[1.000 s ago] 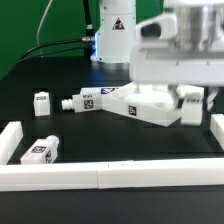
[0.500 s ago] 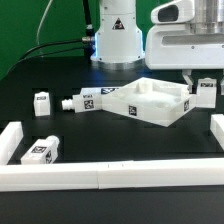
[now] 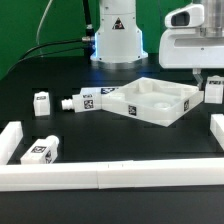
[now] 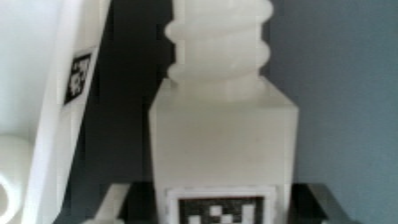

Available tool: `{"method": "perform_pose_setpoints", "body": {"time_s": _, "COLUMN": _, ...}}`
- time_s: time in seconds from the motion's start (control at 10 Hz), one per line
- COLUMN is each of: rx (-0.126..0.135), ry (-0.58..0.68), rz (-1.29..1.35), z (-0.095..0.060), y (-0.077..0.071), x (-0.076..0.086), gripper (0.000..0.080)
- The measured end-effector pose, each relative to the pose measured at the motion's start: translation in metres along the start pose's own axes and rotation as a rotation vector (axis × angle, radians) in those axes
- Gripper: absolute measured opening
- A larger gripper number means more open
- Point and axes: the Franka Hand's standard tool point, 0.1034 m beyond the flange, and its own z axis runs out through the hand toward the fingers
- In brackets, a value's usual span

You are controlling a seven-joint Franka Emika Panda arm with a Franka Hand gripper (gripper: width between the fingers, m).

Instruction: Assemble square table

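The white square slab [image 3: 155, 101] lies on the black table, rim up, right of centre in the exterior view. My gripper [image 3: 213, 86] hangs at the slab's right end, just off it, shut on a white leg [image 3: 214, 90] with a tag. In the wrist view the held leg [image 4: 219, 120] fills the middle, its threaded end pointing away from the gripper [image 4: 219, 205] and its tag between the jaws. The slab's edge [image 4: 63, 110] runs beside it. Three more legs rest on the table: one lying end-on to the exterior view, one lying [image 3: 82, 100], one near the front [image 3: 40, 151].
A long low white wall [image 3: 100, 176] runs along the front, with short side pieces at the exterior view's left [image 3: 10, 140] and right [image 3: 215, 130]. The robot's base [image 3: 118, 40] stands at the back. Cables lie at the back left.
The arm has moved to the exterior view's right, from above the slab to its right end. The leg stays in the gripper. The slab and loose legs have not moved.
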Motion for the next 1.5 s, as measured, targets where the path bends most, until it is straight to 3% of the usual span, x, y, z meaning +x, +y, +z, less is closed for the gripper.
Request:
{"method": "perform_pose_setpoints", "body": {"time_s": 0.2, "rx": 0.009, "ry": 0.007, "rz": 0.007, "z": 0.010, "y": 0.003, "x": -0.003, "gripper": 0.0281}}
{"method": "perform_pose_setpoints", "body": {"time_s": 0.5, "rx": 0.009, "ry": 0.019, "rz": -0.015, "z": 0.041, "y": -0.005, "x": -0.026, "gripper": 0.0281}}
{"method": "perform_pose_setpoints", "body": {"time_s": 0.7, "rx": 0.005, "ry": 0.013, "rz": -0.028, "z": 0.046, "y": -0.007, "x": -0.031, "gripper": 0.0281}}
{"method": "perform_pose_setpoints", "body": {"time_s": 0.8, "rx": 0.004, "ry": 0.013, "rz": -0.029, "z": 0.046, "y": -0.007, "x": -0.030, "gripper": 0.0362}}
{"method": "perform_pose_setpoints", "body": {"time_s": 0.9, "rx": 0.004, "ry": 0.013, "rz": -0.030, "z": 0.046, "y": -0.007, "x": -0.030, "gripper": 0.0362}}
{"method": "perform_pose_setpoints", "body": {"time_s": 1.0, "rx": 0.004, "ry": 0.012, "rz": -0.031, "z": 0.045, "y": -0.007, "x": -0.031, "gripper": 0.0566}}
{"method": "perform_pose_setpoints", "body": {"time_s": 1.1, "rx": 0.002, "ry": 0.001, "rz": -0.041, "z": 0.036, "y": -0.009, "x": -0.031, "gripper": 0.0627}}
{"method": "perform_pose_setpoints", "body": {"time_s": 1.2, "rx": -0.001, "ry": -0.017, "rz": -0.067, "z": 0.022, "y": -0.010, "x": -0.031, "gripper": 0.0627}}
{"method": "perform_pose_setpoints", "body": {"time_s": 1.4, "rx": 0.012, "ry": 0.000, "rz": -0.193, "z": -0.015, "y": 0.001, "x": -0.005, "gripper": 0.0648}}
{"method": "perform_pose_setpoints", "body": {"time_s": 1.5, "rx": 0.017, "ry": 0.027, "rz": -0.364, "z": -0.024, "y": 0.013, "x": 0.019, "gripper": 0.0648}}
